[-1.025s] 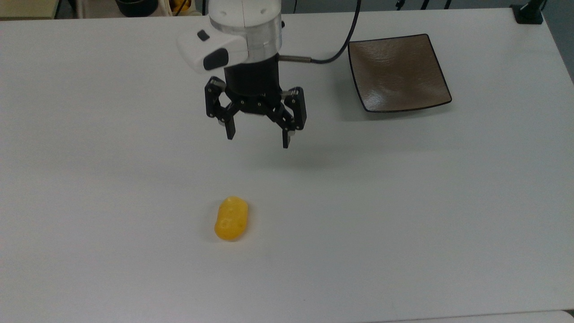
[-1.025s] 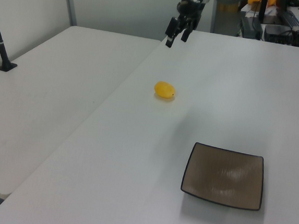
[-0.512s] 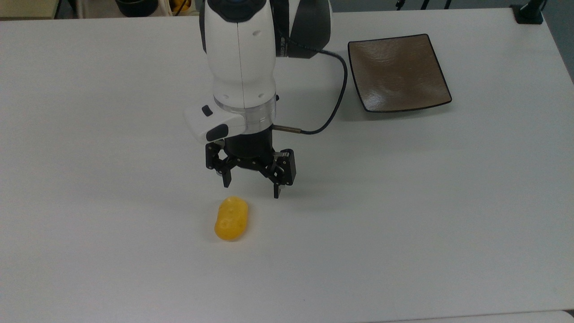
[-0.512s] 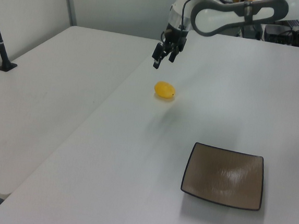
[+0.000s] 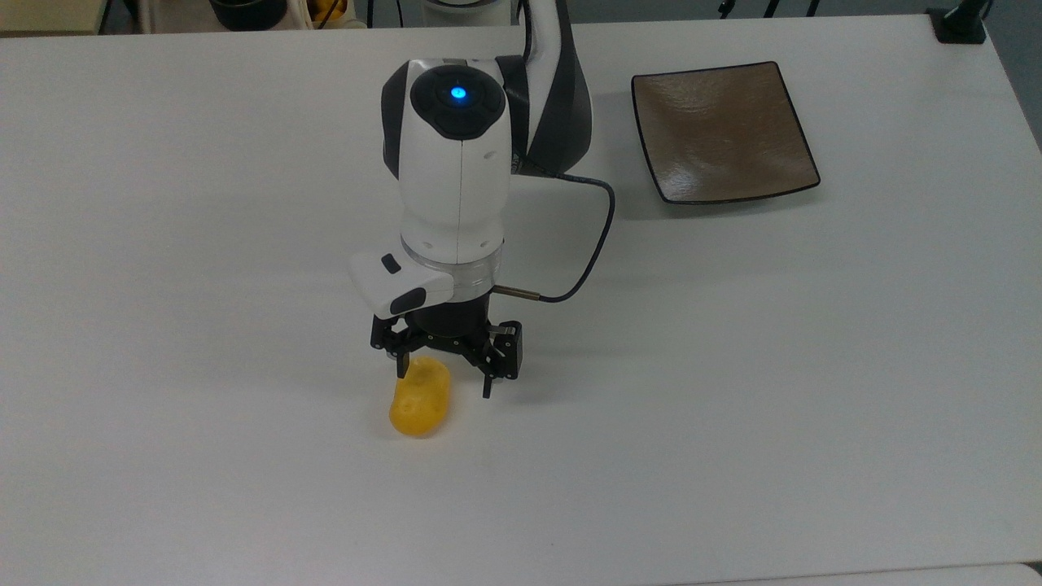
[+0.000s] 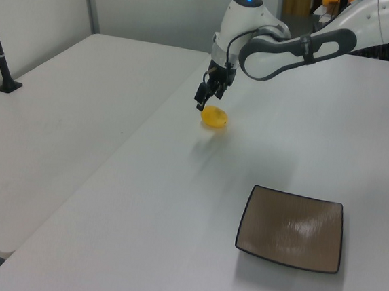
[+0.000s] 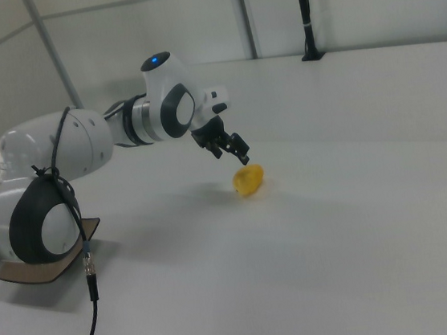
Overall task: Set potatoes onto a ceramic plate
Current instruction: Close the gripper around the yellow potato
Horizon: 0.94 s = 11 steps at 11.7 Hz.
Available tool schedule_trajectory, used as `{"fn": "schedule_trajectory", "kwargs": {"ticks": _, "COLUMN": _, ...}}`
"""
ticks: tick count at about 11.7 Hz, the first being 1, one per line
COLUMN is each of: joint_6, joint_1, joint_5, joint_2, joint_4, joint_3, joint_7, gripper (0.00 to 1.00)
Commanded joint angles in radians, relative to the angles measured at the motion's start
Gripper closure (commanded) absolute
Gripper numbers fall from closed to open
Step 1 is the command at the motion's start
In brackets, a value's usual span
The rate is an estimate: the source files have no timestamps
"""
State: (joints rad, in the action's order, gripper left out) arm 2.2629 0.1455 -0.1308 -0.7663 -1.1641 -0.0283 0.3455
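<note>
A single yellow potato lies on the white tabletop, nearer the front edge in the top view and somewhat toward the top view's left of the middle. It rests on its side, long axis running roughly front to back, with open surface all round it. Directly over its far end hangs the Franka arm's black gripper, pointing downward with its jaws spread wide. One fingertip sits at the potato's far end on the top view's left, close against it or just overlapping it from this angle; whether it touches cannot be told. The other finger stands clear on the top view's right. The jaws hold nothing. In the left view the gripper hovers just above the potato; in the right view the gripper is also slightly above the potato. Farther back, near the far right corner in the top view, the square brown ceramic plate lies flat and empty, well apart from potato and gripper.
</note>
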Motion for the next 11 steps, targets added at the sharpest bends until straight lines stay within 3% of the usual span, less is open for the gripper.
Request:
{"fn": "schedule_trajectory", "kwargs": {"ticks": 1, "joint_6": 0.053, "joint_1": 0.002, "joint_5": -0.050, "joint_2": -0.044, "joint_4": 0.011, "joint_3": -0.025, "joint_7": 0.026, "gripper": 0.00}}
{"fn": "schedule_trajectory", "kwargs": {"ticks": 8, "joint_6": 0.125, "joint_1": 0.000, "joint_5": -0.090, "joint_2": -0.088, "joint_4": -0.019, "joint_3": -0.028, "joint_7": 0.044, "gripper": 0.00}}
{"fn": "schedule_trajectory", "kwargs": {"ticks": 9, "joint_6": 0.125, "joint_1": 0.000, "joint_5": -0.092, "joint_2": -0.088, "joint_4": -0.020, "joint_3": -0.028, "joint_7": 0.044, "gripper": 0.05}}
{"fn": "schedule_trajectory", "kwargs": {"ticks": 11, "joint_6": 0.125, "joint_1": 0.000, "joint_5": -0.099, "joint_2": -0.087, "joint_4": -0.034, "joint_3": -0.027, "joint_7": 0.043, "gripper": 0.38}}
